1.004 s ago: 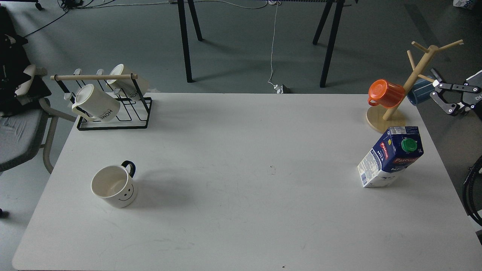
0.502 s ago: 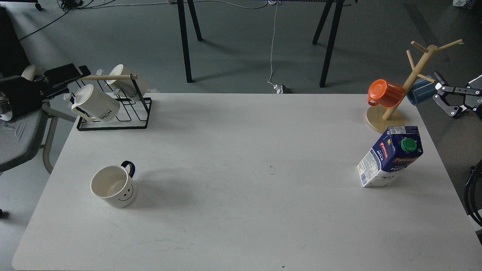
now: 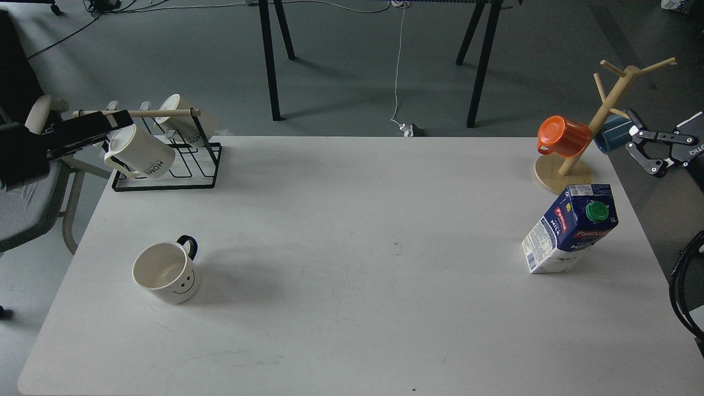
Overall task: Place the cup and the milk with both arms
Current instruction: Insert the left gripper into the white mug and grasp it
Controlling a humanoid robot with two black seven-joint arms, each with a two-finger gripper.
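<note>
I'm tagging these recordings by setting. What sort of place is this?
Probably a lab or workshop staged as a kitchen counter: a bare white table on a grey floor with loose cables, holding a mug rack, a wooden mug tree, the cup and the milk.

Grey floor (image 3: 341,71); black trestle legs (image 3: 272,60) beyond white table (image 3: 352,308); grey chair (image 3: 27,203) left; white cable (image 3: 398,60).

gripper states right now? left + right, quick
Left gripper: cannot tell, seen dark and edge-on beside the mug rack, holding nothing visible.
Right gripper: open, empty, off the table's right edge.
</note>
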